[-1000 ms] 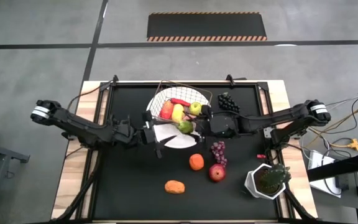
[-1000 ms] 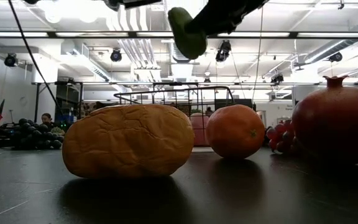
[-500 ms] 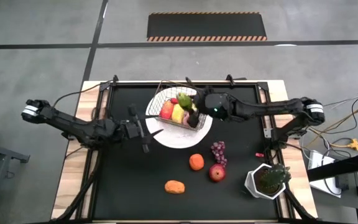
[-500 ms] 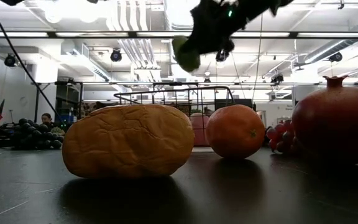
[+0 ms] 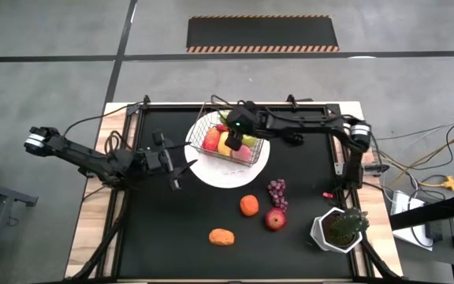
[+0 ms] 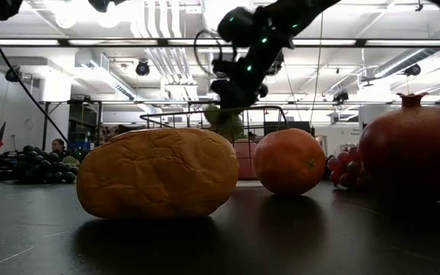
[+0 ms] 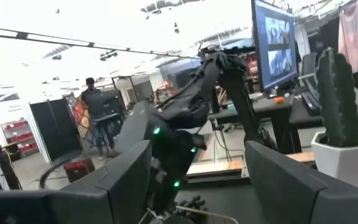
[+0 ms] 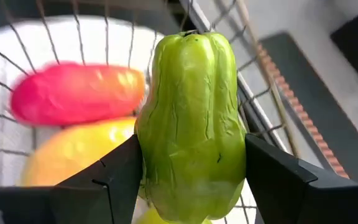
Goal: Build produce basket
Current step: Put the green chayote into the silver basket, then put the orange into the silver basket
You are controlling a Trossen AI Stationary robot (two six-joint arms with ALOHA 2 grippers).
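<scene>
The right claw [image 8: 188, 186] has carried the green pepper [image 8: 191, 118] from beside the plate's near edge up to the wire basket [image 5: 225, 138], which sits on the white plate [image 5: 247, 164] near the bench's far edge. That likely puts the pepper one release away from joining the red and yellow produce already inside. The claw pinches the pepper between its fingers, hanging over the basket's far side. The left claw [image 5: 176, 162] has pulled back toward the bench's left edge; its fingers stand spread, holding nothing.
</scene>
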